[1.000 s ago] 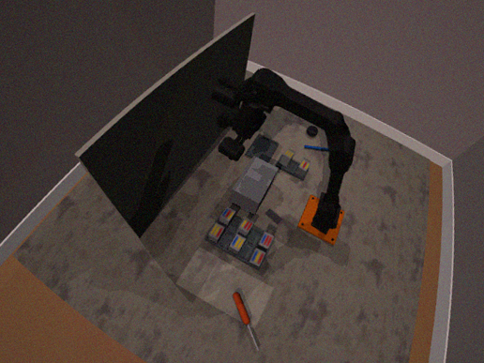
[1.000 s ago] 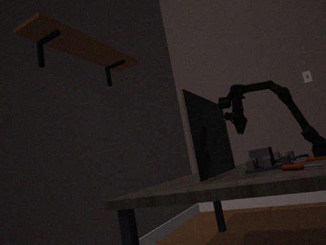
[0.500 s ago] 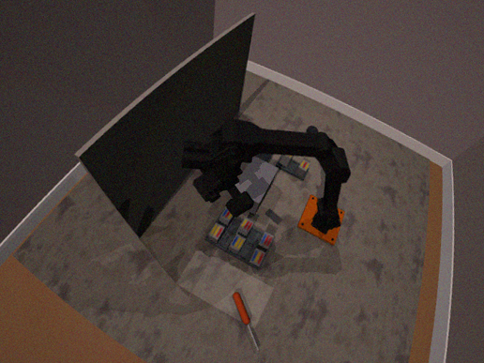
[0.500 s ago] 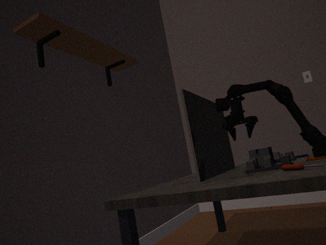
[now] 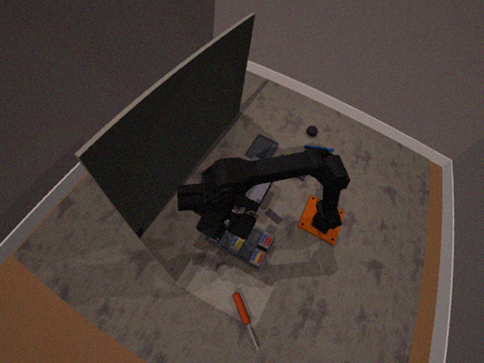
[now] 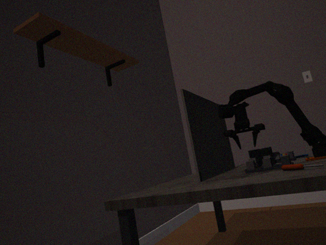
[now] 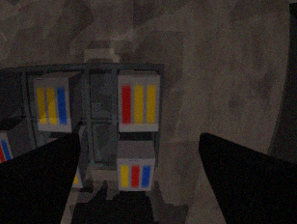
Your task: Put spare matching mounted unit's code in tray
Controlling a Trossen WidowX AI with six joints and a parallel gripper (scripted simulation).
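Note:
My gripper (image 6: 247, 148) (image 7: 140, 142) is open and empty above the spare rack (image 5: 246, 251) (image 7: 102, 140). In the wrist view, a spare with red-yellow-yellow stripes (image 7: 139, 103) and a spare with yellow-red-blue stripes (image 7: 135, 174) appear between the fingers' columns. A yellow-yellow-blue spare (image 7: 52, 103) sits left of them. Another spare is mostly hidden behind the left finger, and one is cut off at the left edge. The mounted unit (image 5: 258, 191) is a grey box partly hidden by the arm; its printed back is not visible. The dark tray (image 5: 262, 147) is empty, beyond the unit.
A dark upright panel (image 5: 179, 126) (image 6: 209, 138) stands close beside the arm. A screwdriver (image 5: 241, 308) (image 6: 293, 166) lies near the rack. A blue rod (image 5: 317, 148) and a black round piece (image 5: 312, 130) lie at the far side. The arm base stands on an orange plate (image 5: 308, 211).

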